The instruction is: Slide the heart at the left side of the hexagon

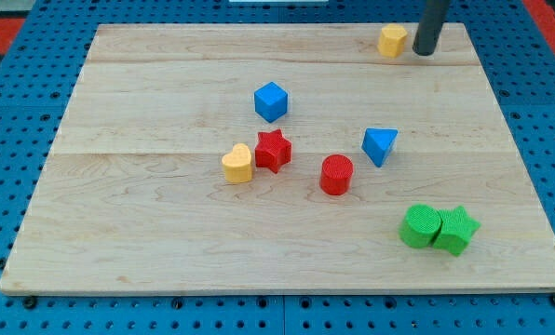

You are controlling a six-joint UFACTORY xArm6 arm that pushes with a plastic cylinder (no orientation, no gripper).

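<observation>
Yellow heart sits mid-board, touching the red star on its right. Yellow hexagon is well apart, toward the view's top right of the heart. My tip is just beside the hexagon's right, far from the heart; no pincer here, only a bare rod. Push not started, judging by the gap. Blocks look ridged plastic; wooden board is smooth and pale.

The worktop is pale, smooth wood with visible grain; the yellow heart and red cylinder look like ridged, matt plastic.
</observation>
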